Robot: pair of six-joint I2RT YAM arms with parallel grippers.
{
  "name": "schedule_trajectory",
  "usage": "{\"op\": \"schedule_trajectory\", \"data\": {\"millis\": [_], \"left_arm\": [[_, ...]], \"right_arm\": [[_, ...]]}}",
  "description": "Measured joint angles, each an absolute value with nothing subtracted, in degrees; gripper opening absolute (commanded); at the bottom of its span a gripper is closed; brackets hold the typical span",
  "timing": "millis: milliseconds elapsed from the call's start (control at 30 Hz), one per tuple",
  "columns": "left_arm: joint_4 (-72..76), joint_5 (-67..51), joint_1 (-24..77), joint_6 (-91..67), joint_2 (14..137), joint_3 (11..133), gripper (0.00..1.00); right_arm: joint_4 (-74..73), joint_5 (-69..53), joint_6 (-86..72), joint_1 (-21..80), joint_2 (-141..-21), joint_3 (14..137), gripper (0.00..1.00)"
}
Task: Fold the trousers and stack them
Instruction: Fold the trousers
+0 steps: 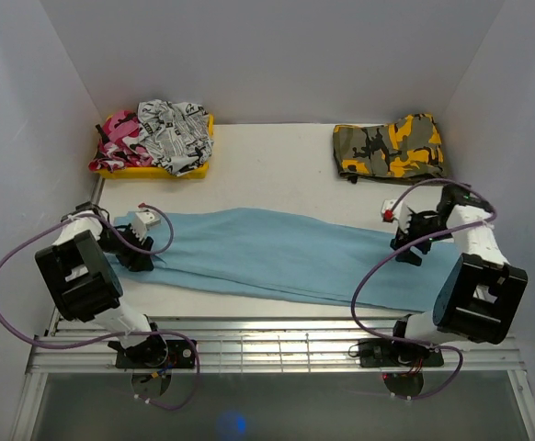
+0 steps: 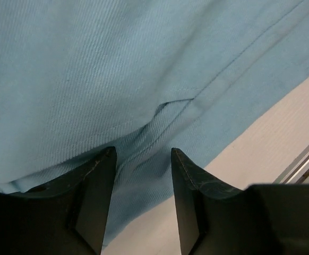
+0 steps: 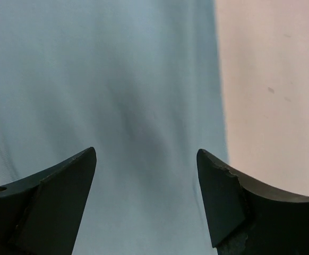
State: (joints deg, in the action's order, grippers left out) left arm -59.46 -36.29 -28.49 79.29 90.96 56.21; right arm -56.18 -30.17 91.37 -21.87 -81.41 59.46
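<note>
Across the middle of the top view, the trousers (image 1: 277, 257) lie stretched out flat on the table (image 1: 267, 156) — one long light-blue band running from left of centre down toward the lower right. Whether the two legs lie one on the other I cannot tell.

Left gripper (image 1: 141, 246): sits at the left end of the cloth. In the left wrist view its fingers (image 2: 99, 175) stand moderately apart at the bottom of the frame, with blue cloth showing through the gap. A seam and a small wrinkle lie just above the tips. Nothing is pinched between them. A strip of bare table and a metal rail (image 2: 308, 159) show at the lower right.

Right gripper (image 1: 405, 241): sits at the right end of the band, near its upper edge. In the right wrist view its fingers (image 3: 64, 180) are spread wide — smooth cloth fills the space between them, none of it gripped. The cloth's edge runs down the right of that frame, bare table beyond.

Upper left of the top view: a yellow tray (image 1: 194, 167) holding patterned garments (image 1: 171, 129). Upper right: a camouflage garment (image 1: 389, 147), well apart from the trousers.
</note>
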Motion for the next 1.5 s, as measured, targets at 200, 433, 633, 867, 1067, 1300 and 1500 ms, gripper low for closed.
{"op": "schedule_trajectory", "data": {"millis": [200, 433, 633, 867, 1067, 1300, 1500], "left_arm": [[-53.1, -33.3, -28.0, 63.5, 97.2, 57.0, 0.48], [-50.4, -35.2, -27.3, 49.0, 102.7, 64.7, 0.47], [-52.2, -36.9, -26.9, 45.7, 99.6, 67.9, 0.59], [-60.4, -37.0, -30.7, 54.5, 93.4, 76.6, 0.62], [-66.8, -37.6, -39.9, 65.5, 102.6, 86.7, 0.59], [-66.1, -37.1, -41.2, 70.7, 103.7, 81.5, 0.6], [-63.6, -38.3, -40.9, 73.3, 100.7, 74.5, 0.61]], "right_arm": [[-50.2, -24.3, 76.6, -8.6, -88.4, 54.7, 0.74], [-46.2, -20.7, 63.5, -4.9, -106.6, 72.3, 0.7], [-45.1, -22.1, 58.8, -2.4, -110.0, 86.3, 0.71], [-47.5, -26.6, 55.1, 13.2, -98.4, 88.7, 0.62], [-44.0, -26.9, 50.4, 38.1, -97.7, 88.0, 0.47], [-40.6, -22.8, 43.9, 49.7, -108.7, 87.5, 0.45], [-36.0, -17.6, 39.1, 55.1, -115.4, 87.5, 0.45]]}}
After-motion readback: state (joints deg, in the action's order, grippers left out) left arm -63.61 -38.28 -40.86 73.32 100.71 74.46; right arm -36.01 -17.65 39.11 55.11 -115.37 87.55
